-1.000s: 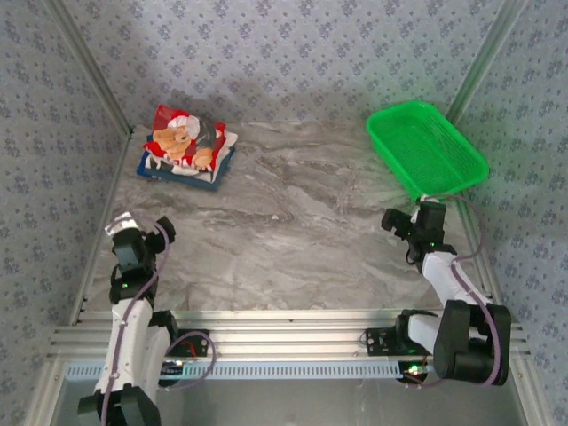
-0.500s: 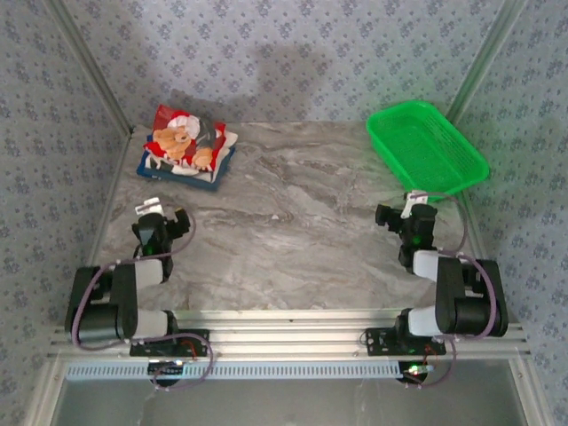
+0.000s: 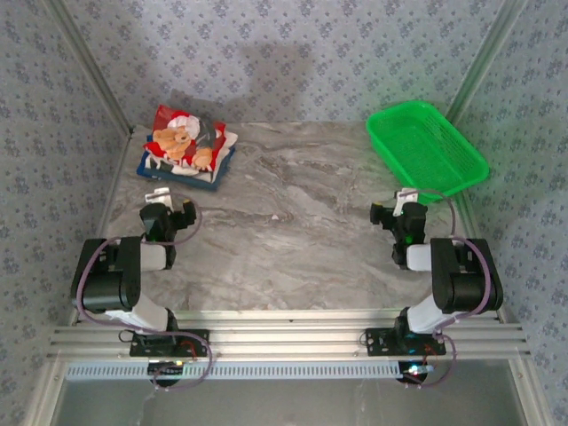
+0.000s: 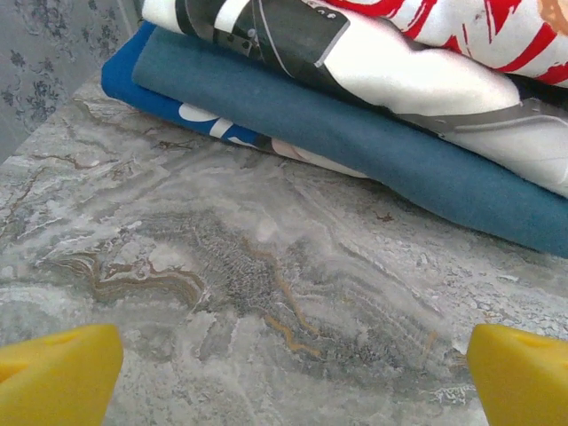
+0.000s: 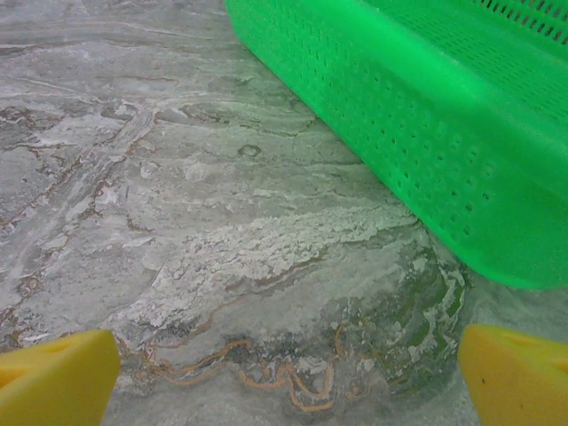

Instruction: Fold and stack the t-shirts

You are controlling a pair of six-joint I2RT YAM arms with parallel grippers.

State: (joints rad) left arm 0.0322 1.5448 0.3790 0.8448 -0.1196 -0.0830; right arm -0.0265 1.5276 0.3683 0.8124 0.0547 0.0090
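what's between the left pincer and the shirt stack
Nothing. In the left wrist view, bare marble table runs from the open left pincer up to the folded t-shirts.

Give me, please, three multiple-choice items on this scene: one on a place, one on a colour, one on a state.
1. Where on the table does the stack of t-shirts lie?
A. far left corner
B. middle
C. near right edge
2. What colour is the mesh basket?
A. blue
B. red
C. green
3. How do the left gripper and right gripper stand?
A. both open, empty
B. left shut on a shirt
C. right shut on the basket
Answers: 1 A, the stack sits by the far left wall; 2 C, its mesh is bright green; 3 A, the yellow fingers stand wide apart over bare table.
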